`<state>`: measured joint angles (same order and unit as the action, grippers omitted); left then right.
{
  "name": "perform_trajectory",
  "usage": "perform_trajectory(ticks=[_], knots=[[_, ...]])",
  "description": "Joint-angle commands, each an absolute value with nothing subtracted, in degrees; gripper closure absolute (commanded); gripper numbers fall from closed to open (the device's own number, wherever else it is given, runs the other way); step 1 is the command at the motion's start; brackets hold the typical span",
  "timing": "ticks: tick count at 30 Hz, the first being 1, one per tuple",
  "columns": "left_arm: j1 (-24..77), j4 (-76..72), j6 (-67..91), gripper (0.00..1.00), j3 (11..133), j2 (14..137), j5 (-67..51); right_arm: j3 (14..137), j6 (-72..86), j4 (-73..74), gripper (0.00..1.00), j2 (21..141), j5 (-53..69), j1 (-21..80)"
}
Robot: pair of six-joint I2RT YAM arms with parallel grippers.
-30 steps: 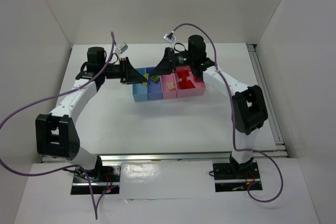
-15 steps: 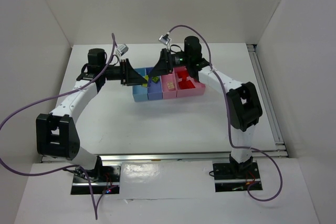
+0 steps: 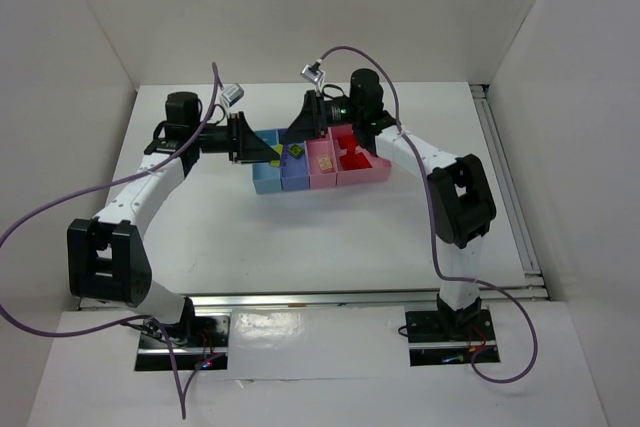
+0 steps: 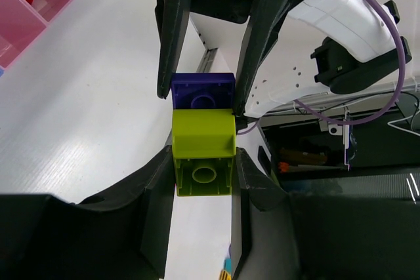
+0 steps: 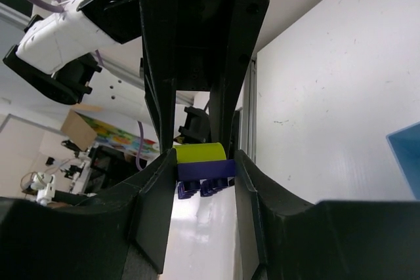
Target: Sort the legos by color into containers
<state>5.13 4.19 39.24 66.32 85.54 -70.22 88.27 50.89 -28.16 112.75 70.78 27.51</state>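
Top view: the left fingers [image 3: 258,147] and right fingers [image 3: 300,130] meet tip to tip over the row of four joined shallow plastic bins [image 3: 355,176] on the white desk [image 3: 330,237].

Left wrist view: the left fingers are clenched on a small yellow-green plastic brick [image 4: 203,152], which is stuck to a dark blue plastic brick [image 4: 202,90].

Right wrist view: the right fingers, spread wide a second ago, now clamp the dark blue plastic brick.

Judgement: the pair is ready to be pulled apart, then binned by colour.

Lime brick [image 4: 203,152], indigo brick [image 4: 203,90]
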Motion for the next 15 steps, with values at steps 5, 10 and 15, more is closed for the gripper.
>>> perform_trajectory(ticks=[5,10,15], knots=[[4.66,-0.6,41.65,1.0,65.84,82.71,-68.65,86.22,50.54,-30.16,0.81,109.86,65.76,27.42],[4.13,-3.5,44.38,1.0,64.08,82.18,-66.62,82.97,50.54,-29.36,0.81,108.63,62.76,25.49],[2.38,-8.08,48.6,1.0,61.27,80.43,-63.38,82.45,48.35,-24.62,0.84,108.11,61.0,24.97]])
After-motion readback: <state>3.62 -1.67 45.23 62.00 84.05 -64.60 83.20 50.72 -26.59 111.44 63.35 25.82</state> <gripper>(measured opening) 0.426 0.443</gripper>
